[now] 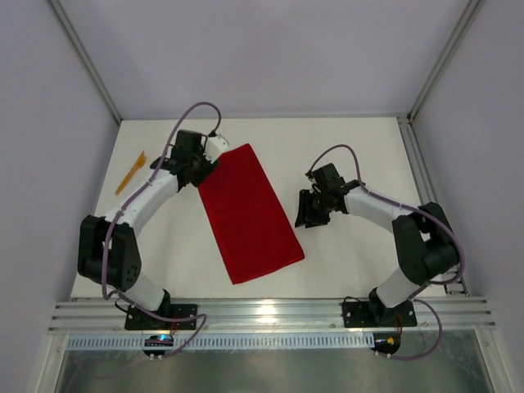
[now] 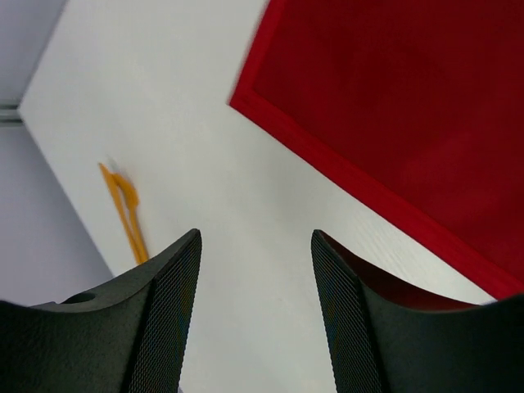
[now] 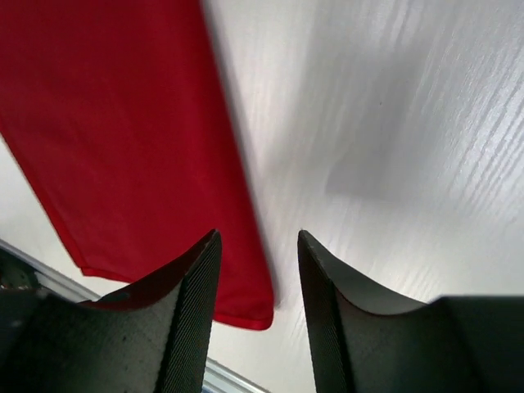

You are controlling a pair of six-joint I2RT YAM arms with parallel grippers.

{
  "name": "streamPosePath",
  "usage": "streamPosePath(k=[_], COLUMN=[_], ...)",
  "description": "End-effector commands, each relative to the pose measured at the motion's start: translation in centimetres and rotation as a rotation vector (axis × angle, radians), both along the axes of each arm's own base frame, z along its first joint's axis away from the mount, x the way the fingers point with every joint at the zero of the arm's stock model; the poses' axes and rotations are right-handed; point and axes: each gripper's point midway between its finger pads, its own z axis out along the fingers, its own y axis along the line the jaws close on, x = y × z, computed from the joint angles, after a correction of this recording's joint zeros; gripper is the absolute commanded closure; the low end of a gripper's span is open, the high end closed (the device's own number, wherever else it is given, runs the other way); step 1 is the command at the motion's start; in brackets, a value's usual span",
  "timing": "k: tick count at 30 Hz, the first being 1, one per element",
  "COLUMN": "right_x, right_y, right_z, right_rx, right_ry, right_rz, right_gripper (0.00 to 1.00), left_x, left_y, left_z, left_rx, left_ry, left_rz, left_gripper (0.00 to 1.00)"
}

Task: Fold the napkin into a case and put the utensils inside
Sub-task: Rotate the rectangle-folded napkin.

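Note:
The red napkin (image 1: 248, 214) lies flat on the white table as a long folded rectangle, slanting from far centre toward the near edge. My left gripper (image 1: 199, 176) hovers at its far left corner, open, with bare table between the fingers; the wrist view shows the napkin's hemmed edge (image 2: 360, 180) just beside them. My right gripper (image 1: 309, 214) is open beside the napkin's right long edge (image 3: 123, 131), holding nothing. The orange utensils (image 1: 129, 173) lie together at the far left of the table, also seen as thin orange utensils (image 2: 124, 209) in the left wrist view.
White enclosure walls and metal frame posts (image 1: 82, 61) surround the table. An aluminium rail (image 1: 270, 315) runs along the near edge, where both arm bases are bolted. The table's right edge has a metal strip (image 1: 417, 176).

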Motion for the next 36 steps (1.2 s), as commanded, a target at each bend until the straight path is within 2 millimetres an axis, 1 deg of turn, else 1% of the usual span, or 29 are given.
streamPosePath(k=[1,2,3,4,5,6,7,8,9,10,11,12,14,16,18,21,22,23,24,25,26,27,28,30,32,33,34,35,36], right_x=[0.5,-0.1,0.0,-0.7,-1.0,-1.1,-1.7,-1.9,-2.0,-2.6,-3.0,-3.3,-4.6,-5.2,-5.6,-6.0,-6.0,-6.2,-6.6,-7.0,-7.1,-7.4,-8.2,-8.3,-8.8,-8.6,-8.8,-9.0,-9.0], right_y=[0.4,0.9,1.3,1.4,1.4,1.5,1.3,1.1,1.1,0.8,0.9,1.3,1.8,2.3,2.9,2.7,2.6,2.7,3.0,3.2,3.9,4.2,4.5,5.3,5.8,6.2,6.3,6.4,6.4], right_z=[-2.7,-3.2,-3.3,-3.8,-3.9,-3.7,-4.1,-4.2,-4.0,-4.5,-4.8,-4.8,-5.7,-6.2,-5.9,-5.3,-5.0,-4.7,-4.5,-4.5,-4.2,-4.2,-4.5,-4.4,-4.5,-4.3,-4.4,-4.3,-4.3], right_rx=[0.000,0.034,0.057,0.061,0.064,0.075,0.071,0.069,0.074,0.071,0.079,0.097,0.091,0.093,0.109,0.096,0.086,0.088,0.089,0.098,0.130,0.151,0.164,0.191,0.199,0.218,0.226,0.227,0.229], right_ry=[0.029,0.059,0.049,0.068,0.068,0.055,0.066,0.064,0.052,0.067,0.080,0.081,0.107,0.117,0.115,0.106,0.093,0.086,0.086,0.095,0.088,0.091,0.116,0.102,0.111,0.105,0.111,0.114,0.115], right_rz=[0.008,0.024,0.027,0.029,0.034,0.035,0.036,0.027,0.022,0.017,0.009,0.016,0.038,0.039,0.041,0.036,0.042,0.050,0.067,0.068,0.082,0.085,0.079,0.086,0.092,0.096,0.103,0.113,0.121], right_gripper=[0.55,0.56,0.57,0.57,0.57,0.57,0.58,0.60,0.61,0.62,0.65,0.67,0.69,0.70,0.70,0.73,0.73,0.74,0.78,0.80,0.82,0.83,0.83,0.83,0.83,0.83,0.83,0.83,0.83], left_x=[-6.8,-8.9,-10.2,-11.4,-12.9,-13.9,-14.7,-16.0,-17.0,-17.6,-18.6,-19.6,-21.1,-22.9,-24.3,-27.1,-29.0,-29.7,-30.6,-31.1,-32.4,-32.6,-32.5,-32.5,-32.8,-32.2,-32.5,-32.5,-32.3], left_y=[-4.1,-4.6,-5.9,-6.8,-7.0,-7.9,-8.2,-8.3,-8.8,-8.9,-8.8,-9.2,-9.3,-9.4,-9.7,-9.4,-8.0,-7.7,-7.1,-6.4,-5.2,-4.9,-5.0,-5.6,-5.4,-6.4,-6.3,-6.6,-7.6], left_z=[-2.7,-2.9,-3.0,-3.1,-3.7,-3.1,-3.1,-3.8,-3.7,-3.9,-4.8,-5.0,-5.9,-6.6,-7.0,-6.9,-6.6,-5.7,-5.2,-4.7,-3.5,-3.0,-2.5,-1.9,-3.4,-3.5,-5.2,-5.8,-6.4], left_rx=[-0.073,-0.088,-0.132,-0.152,-0.162,-0.198,-0.220,-0.221,-0.219,-0.204,-0.174,-0.157,-0.128,-0.112,-0.091,-0.052,-0.019,-0.015,0.000,0.040,0.056,0.069,0.076,0.056,0.101,0.097,0.108,0.116,0.124], left_ry=[0.182,0.208,0.235,0.252,0.290,0.288,0.302,0.339,0.342,0.349,0.370,0.377,0.418,0.484,0.523,0.613,0.690,0.698,0.713,0.699,0.679,0.644,0.591,0.469,0.436,0.362,0.377,0.371,0.338], left_rz=[-0.165,-0.196,-0.247,-0.275,-0.289,-0.323,-0.331,-0.349,-0.383,-0.401,-0.435,-0.479,-0.529,-0.565,-0.606,-0.681,-0.693,-0.727,-0.764,-0.855,-0.911,-0.958,-1.009,-1.079,-1.158,-1.182,-1.194,-1.218,-1.258], left_gripper=[0.41,0.42,0.42,0.42,0.42,0.42,0.42,0.42,0.42,0.42,0.43,0.43,0.43,0.43,0.43,0.43,0.43,0.43,0.42,0.42,0.41,0.39,0.37,0.34,0.32,0.31,0.30,0.29,0.29])
